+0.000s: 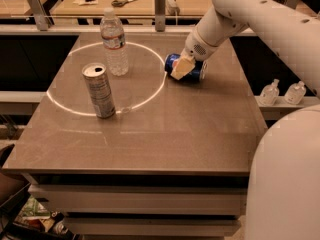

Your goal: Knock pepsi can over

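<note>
The hand [181,68] sits low over the far right part of the table [175,134], pressed against the front of the pepsi can [197,74]. Its tan tip covers the can's middle; whether the hand is wide, narrow or clasping the can, I cannot tell. The pepsi can lies on its side on the table, its long axis running left to right, with one blue end showing left of the hand and the rest showing to the right. It lies just outside the right edge of a pale ring [65,104] marked on the table top.

The white arm [240,14] comes down to the hand from the upper right.

Inside the ring, at its far side, a clear bottle [114,43] stands upright. A silver can [100,90] stands upright near the ring's front edge, well apart from the pepsi can.

Past the table, scissors [122,2] lie on a wooden bench. To the right, two small bottles [282,91] stand on a lower ledge.
</note>
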Motion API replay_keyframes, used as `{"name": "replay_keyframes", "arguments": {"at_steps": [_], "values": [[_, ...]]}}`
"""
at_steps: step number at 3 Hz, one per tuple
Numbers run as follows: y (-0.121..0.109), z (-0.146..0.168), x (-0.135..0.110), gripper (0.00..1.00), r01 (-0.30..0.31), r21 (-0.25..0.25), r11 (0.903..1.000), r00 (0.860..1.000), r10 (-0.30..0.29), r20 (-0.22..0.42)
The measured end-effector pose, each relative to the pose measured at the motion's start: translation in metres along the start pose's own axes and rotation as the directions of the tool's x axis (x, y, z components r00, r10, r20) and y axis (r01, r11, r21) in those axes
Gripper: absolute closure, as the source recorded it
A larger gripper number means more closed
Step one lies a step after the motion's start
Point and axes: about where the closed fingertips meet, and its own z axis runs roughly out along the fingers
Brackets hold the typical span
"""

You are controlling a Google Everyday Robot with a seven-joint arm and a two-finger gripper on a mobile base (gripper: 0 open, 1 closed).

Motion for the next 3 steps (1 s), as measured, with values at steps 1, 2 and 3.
{"name": "replay_keyframes", "arguments": {"at_steps": [1,2,3], "values": [[-0.0003,-0.0020,-0.0013,0.13,0.000,0.000,1.0000,1.000,0.000,0.000],[0.0007,0.0009,-0.0013,0.00,0.001,-0.005,1.0000,1.000,-0.001,-0.002],[0.0007,0.0010,-0.0013,0.00,0.001,-0.005,1.0000,1.000,-0.001,-0.002]]}}
